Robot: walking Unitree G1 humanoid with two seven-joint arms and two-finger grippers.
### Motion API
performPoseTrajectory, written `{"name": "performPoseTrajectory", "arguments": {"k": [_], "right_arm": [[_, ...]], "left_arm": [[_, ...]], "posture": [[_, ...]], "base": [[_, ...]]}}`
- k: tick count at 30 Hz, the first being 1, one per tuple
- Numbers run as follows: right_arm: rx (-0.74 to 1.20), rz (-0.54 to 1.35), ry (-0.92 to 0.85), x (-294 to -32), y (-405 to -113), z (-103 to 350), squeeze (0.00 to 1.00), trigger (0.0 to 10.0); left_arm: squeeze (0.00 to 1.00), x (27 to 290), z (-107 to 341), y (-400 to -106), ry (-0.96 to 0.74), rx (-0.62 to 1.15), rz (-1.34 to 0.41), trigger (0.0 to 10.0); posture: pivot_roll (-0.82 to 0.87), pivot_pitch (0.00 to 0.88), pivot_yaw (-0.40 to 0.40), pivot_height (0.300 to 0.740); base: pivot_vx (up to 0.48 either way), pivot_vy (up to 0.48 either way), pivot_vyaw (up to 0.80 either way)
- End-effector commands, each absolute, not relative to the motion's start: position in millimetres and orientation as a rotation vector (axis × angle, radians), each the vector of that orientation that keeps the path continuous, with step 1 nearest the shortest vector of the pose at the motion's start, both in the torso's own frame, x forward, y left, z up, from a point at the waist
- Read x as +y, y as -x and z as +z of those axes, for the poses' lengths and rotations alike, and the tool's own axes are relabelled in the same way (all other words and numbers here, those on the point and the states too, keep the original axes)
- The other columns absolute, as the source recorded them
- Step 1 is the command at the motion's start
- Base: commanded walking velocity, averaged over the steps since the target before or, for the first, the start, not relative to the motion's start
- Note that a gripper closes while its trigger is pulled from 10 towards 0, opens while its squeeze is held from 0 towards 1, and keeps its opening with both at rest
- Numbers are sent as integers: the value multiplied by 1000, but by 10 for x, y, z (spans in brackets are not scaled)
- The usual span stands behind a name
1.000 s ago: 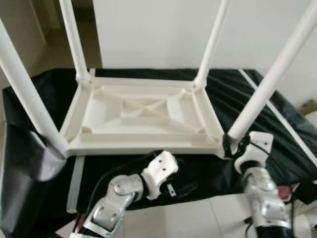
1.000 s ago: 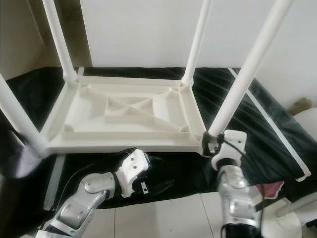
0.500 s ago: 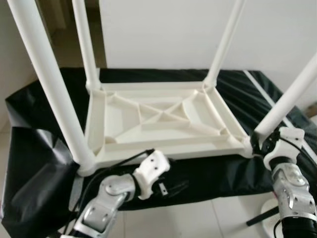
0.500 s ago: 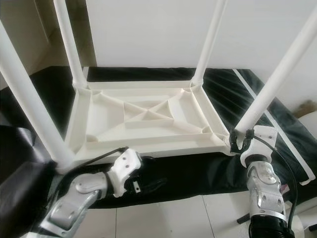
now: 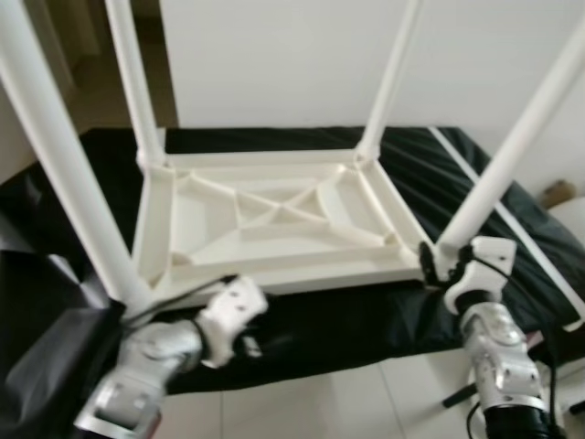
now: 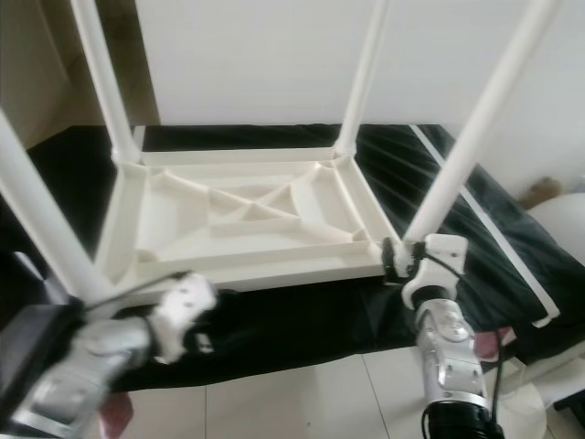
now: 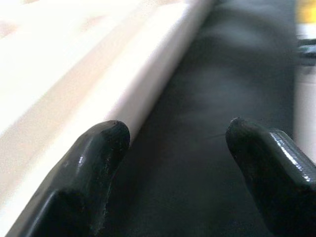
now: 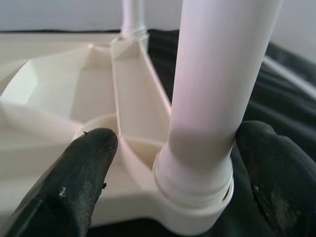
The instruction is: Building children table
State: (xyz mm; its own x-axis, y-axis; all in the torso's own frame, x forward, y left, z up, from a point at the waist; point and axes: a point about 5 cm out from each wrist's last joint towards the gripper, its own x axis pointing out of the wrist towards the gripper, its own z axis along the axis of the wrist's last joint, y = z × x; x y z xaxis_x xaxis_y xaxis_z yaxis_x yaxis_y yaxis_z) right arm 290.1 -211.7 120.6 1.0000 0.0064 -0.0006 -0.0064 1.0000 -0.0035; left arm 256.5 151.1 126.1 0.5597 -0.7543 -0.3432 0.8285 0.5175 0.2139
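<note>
Table point(image 5: 274, 229) lay upside down on the black sheet point(image 5: 512, 210), legs up. Your right gripper point(image 8: 177, 163) had jaws apart around the near right leg point(image 8: 212, 89); your left gripper point(image 7: 173, 133), also apart, was beside the table's near edge.

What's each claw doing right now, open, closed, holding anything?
Left claw: open, empty, beside the near edge of the upturned white table.
Right claw: open, its fingers either side of the near right leg, not clamped.
</note>
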Motion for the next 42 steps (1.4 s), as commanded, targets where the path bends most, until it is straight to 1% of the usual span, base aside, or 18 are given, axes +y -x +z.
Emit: {"name": "performPoseTrajectory", "arguments": {"k": [1,3,4,6,8,11,13,19,24,25,26,29,31,35,36,38,39,42], "right_arm": [[79,124,2,-1914,-2879,1043,0,10000],[86,139,4,-1891,-2872,1026,0,10000],[86,139,4,-1891,-2872,1026,0,10000],[78,127,6,-1909,-2876,1038,0,10000],[78,127,6,-1909,-2876,1038,0,10000],[66,90,3,-1981,-2889,1062,0,10000],[56,58,1,-2081,-2912,1088,0,10000],[30,40,5,-2148,-2966,1152,0,10000],[9,2,6,-2196,-2993,1193,0,10000],[-3,-48,5,-2264,-3000,1215,0,10000],[-3,-48,5,-2264,-3000,1215,0,10000],[-24,-194,-6,-2514,-2999,1257,0,10000],[-26,-214,-8,-2563,-2998,1259,0,10000],[-45,-322,24,-2867,-2985,1337,0,10000],[-45,-322,24,-2867,-2985,1337,0,10000],[-50,-334,27,-2932,-2984,1363,0,10000],[-50,-334,27,-2932,-2984,1363,0,10000],[-55,-338,32,-2946,-2981,1369,0,10000]], "left_arm": [[0,1594,1251,-2580,-395,238,-955,10000],[0,1708,1265,-2588,-414,258,-935,10000],[0,1708,1265,-2588,-414,258,-935,10000],[0,1796,1280,-2575,-409,277,-923,10000],[0,1796,1280,-2575,-409,277,-923,10000],[0,1896,1299,-2555,-396,291,-900,10000],[0,1961,1396,-2530,-322,261,-896,10000],[0,1944,1519,-2472,-264,209,-936,10000],[0,1883,1504,-2401,-281,219,-970,10000],[0,1879,1491,-2348,-280,225,-982,10000],[0,1879,1491,-2348,-280,225,-982,10000],[0,2021,1481,-2316,-283,250,-922,10000],[0,2062,1488,-2314,-287,255,-908,10000],[0,2468,1520,-2315,-331,324,-808,10000],[0,2468,1520,-2315,-331,324,-808,10000],[0,2614,1513,-2293,-350,363,-774,10000],[0,2614,1513,-2293,-350,363,-774,10000],[0,2762,1522,-2265,-375,398,-738,10000]], "posture": [[121,0,-79,740],[121,0,-78,740],[121,0,-78,740],[119,0,-79,740],[119,0,-79,740],[118,0,-77,740],[118,0,-76,740],[121,0,-76,740],[120,0,-69,740],[121,0,-70,740],[121,0,-70,740],[127,0,-79,740],[131,0,-82,740],[133,0,-86,740],[133,0,-86,740],[132,0,-87,740],[132,0,-87,740],[130,0,-82,740]], "base": [[0,0,0],[0,0,0],[0,0,0],[0,0,0],[0,0,0],[0,0,0],[0,0,0],[0,0,0],[0,0,0],[0,0,0],[0,0,0],[0,0,0],[0,0,0],[0,0,0],[0,0,0],[0,0,0],[0,0,0],[0,0,0]]}}
